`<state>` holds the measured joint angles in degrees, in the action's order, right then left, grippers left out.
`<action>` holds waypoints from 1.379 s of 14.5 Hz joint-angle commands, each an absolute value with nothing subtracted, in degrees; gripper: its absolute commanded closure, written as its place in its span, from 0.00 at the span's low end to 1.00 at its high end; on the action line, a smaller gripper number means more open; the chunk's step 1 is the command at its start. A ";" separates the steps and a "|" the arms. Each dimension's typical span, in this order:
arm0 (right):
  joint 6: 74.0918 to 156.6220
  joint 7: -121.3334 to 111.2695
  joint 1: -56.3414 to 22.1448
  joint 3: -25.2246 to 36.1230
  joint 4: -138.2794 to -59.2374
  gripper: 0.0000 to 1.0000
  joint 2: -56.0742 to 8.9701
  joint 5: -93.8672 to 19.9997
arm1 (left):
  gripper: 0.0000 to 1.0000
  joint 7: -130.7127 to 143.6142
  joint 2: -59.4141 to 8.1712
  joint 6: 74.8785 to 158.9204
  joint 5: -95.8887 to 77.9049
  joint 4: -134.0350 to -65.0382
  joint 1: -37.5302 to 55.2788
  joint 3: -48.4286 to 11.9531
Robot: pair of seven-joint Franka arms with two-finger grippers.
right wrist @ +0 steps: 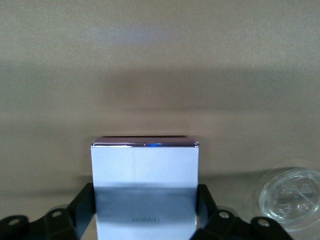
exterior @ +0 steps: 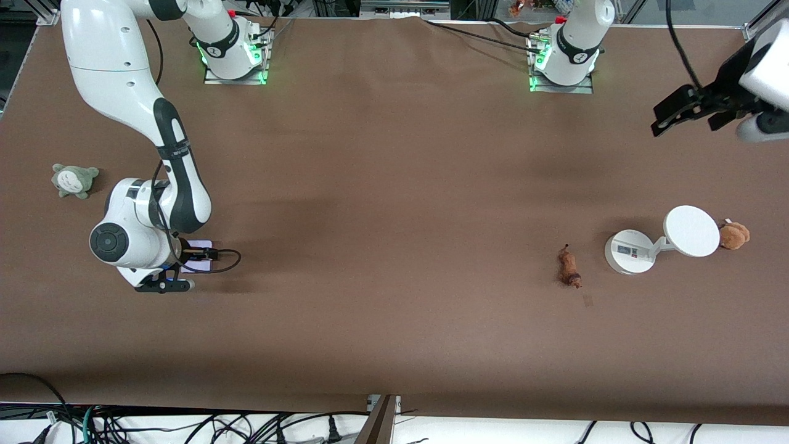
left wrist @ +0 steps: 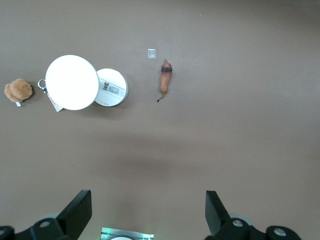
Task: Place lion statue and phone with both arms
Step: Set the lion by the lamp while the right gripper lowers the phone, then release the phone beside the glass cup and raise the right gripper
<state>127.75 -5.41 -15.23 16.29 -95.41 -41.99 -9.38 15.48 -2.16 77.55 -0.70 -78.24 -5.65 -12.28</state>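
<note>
Right gripper (right wrist: 146, 202) sits low at the right arm's end of the table (exterior: 394, 345), straddling the phone (right wrist: 145, 170) across its width. The phone appears to lie flat on the brown cloth. Whether the gripper is clamped on it or has let go cannot be told from these views. My reading is that this low, level pose suits setting a thin slab down without dropping it.

Toward the left arm's end, about as near the front camera as the phone, the lion statue (exterior: 569, 267) lies alone on its side, with nothing touching it. It looks already set down, well apart from the phone, so each arm has its own end.

Just beside it, slightly farther from the camera, stands a white round-based device (exterior: 629, 251) with a disc, and a tan plush toy (exterior: 733, 235) touches the disc's edge. A grey plush toy (exterior: 74, 180) rests farther off at the right arm's end.

Left gripper (left wrist: 147, 197) hangs high over the left arm's end with its jaws spread wide and empty, waiting, seemingly clear of the statue.
</note>
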 commanded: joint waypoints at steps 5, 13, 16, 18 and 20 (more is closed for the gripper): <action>112.89 -7.12 -14.85 15.82 -84.93 0.00 -36.39 -9.58 | 0.00 15.38 -1.76 71.72 -0.09 -76.29 -5.54 -14.23; 85.35 -6.77 -15.73 16.88 -66.27 0.00 -29.64 -4.57 | 0.00 5.89 7.63 82.86 0.53 -90.40 1.90 -3.91; 85.25 -6.68 -15.65 16.44 -67.58 0.00 -24.02 -4.66 | 0.00 6.06 8.53 87.71 0.62 -94.31 3.25 -1.93; 85.86 -6.59 -15.64 15.04 -74.49 0.00 -17.00 -4.75 | 0.00 6.15 7.92 86.32 0.62 -93.35 3.08 -2.29; 85.26 -6.68 -15.12 11.35 -79.95 0.00 -11.97 -3.26 | 0.00 6.15 5.99 86.14 0.70 -91.07 2.99 -2.37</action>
